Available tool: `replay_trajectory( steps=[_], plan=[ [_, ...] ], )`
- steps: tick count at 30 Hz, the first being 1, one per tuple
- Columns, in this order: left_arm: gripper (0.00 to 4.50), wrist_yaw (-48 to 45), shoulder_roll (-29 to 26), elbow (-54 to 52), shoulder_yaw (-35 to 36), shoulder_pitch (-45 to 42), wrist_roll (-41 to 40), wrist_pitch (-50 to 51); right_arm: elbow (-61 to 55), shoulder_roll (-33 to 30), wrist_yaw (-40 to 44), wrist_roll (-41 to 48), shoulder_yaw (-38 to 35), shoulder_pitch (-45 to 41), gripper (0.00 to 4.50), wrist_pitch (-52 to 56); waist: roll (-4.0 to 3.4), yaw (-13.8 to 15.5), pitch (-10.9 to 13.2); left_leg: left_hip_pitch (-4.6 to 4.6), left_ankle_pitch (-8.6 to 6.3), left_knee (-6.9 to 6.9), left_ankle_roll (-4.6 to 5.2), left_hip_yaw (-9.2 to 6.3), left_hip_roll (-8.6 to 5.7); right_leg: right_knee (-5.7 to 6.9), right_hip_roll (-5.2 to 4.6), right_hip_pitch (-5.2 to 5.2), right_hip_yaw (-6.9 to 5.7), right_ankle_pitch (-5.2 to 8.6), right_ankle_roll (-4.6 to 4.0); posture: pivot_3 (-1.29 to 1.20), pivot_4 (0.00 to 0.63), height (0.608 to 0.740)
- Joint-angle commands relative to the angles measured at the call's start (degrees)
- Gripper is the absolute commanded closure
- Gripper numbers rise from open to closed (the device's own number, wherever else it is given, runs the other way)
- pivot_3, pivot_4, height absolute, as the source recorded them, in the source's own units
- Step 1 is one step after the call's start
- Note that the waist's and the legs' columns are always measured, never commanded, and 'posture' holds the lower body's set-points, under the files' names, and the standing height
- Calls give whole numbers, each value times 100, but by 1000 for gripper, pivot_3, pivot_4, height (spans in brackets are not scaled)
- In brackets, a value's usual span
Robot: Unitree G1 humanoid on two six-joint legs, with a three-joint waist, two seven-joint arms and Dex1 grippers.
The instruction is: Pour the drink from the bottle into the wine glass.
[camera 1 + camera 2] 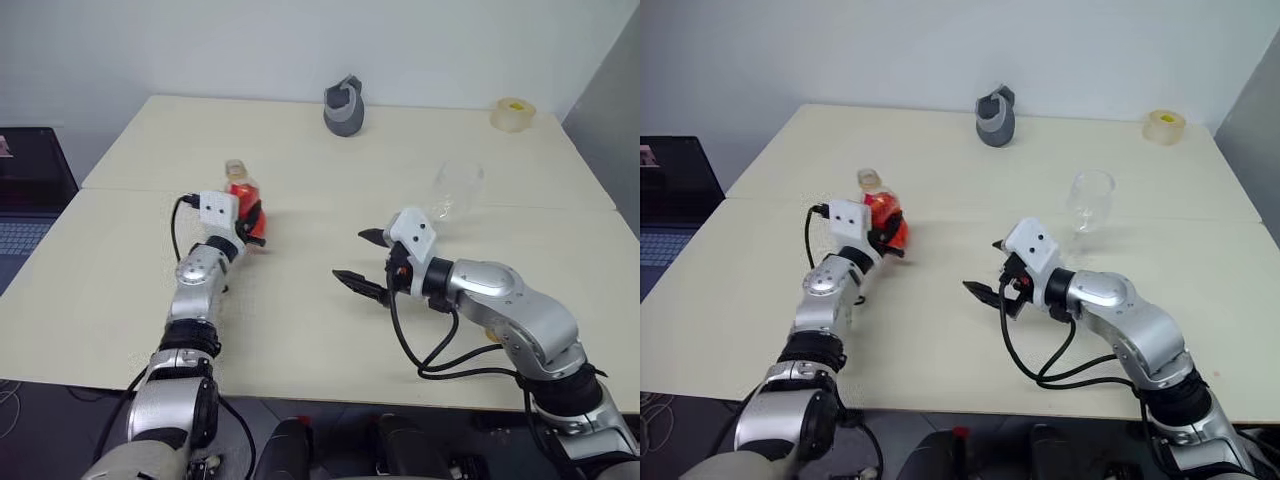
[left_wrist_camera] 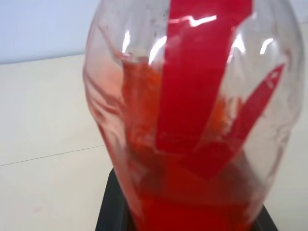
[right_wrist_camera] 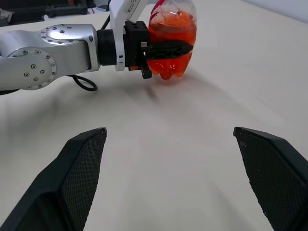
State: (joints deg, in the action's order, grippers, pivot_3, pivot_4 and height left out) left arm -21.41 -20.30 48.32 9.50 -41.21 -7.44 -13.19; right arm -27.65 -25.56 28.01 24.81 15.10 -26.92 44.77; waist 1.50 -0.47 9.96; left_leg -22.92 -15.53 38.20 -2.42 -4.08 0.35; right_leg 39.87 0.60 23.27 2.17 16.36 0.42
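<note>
The bottle is small and clear, with a yellowish neck, and stands upright on the left half of the table. The red drink fills its lower body. My left gripper is shut on the bottle's belly, one black finger lying across its side. I cannot tell whether the base rests on the tabletop. The wine glass stands clear and upright on the right half. My right gripper hangs open over the middle of the table, between bottle and glass, pointing toward the bottle with nothing between its fingers.
A grey jug-like object stands at the far middle edge. A yellowish tape roll sits at the far right corner. A laptop lies beyond the table's left edge. A seam crosses the tabletop.
</note>
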Motion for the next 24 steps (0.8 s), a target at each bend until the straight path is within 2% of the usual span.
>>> replay_trajectory(
  steps=[1,7,12,18,19,24],
  plan=[
    [3759,166,-163,492,139,-431,56,-453,-231,109,12,-136,230,53,0,-52,0,3,0,0,0,0,0,-1,0,1,0,0,-1,0,0,0,150,740],
    [3759,372,-315,1199,344,-646,-54,-691,-164,272,81,-286,397,-89,0,-85,0,-56,0,4,0,-3,0,-4,10,6,9,1,-4,0,-1,0,150,740],
    [2089,248,-246,1437,525,-583,-182,-756,-223,364,123,-327,382,-136,0,-16,1,-114,0,4,0,-5,0,-8,11,6,9,1,-8,0,-2,0,150,740],
    [234,-12,-128,1134,657,-241,-367,-792,-327,419,188,-192,319,-104,0,115,1,-119,-1,5,0,-5,0,-7,11,7,9,1,-6,-1,-2,0,150,740],
    [19,-25,-122,1028,653,-144,-365,-807,-329,418,216,-193,335,-102,0,118,1,-119,-1,5,0,-5,0,-8,12,7,9,1,-6,-1,-2,0,150,740],
    [19,-46,-117,266,657,405,-409,-698,-464,372,334,-137,298,-28,0,158,0,-122,-1,6,0,-6,0,-10,14,8,9,1,-7,-1,-3,0,150,740]
  ],
)
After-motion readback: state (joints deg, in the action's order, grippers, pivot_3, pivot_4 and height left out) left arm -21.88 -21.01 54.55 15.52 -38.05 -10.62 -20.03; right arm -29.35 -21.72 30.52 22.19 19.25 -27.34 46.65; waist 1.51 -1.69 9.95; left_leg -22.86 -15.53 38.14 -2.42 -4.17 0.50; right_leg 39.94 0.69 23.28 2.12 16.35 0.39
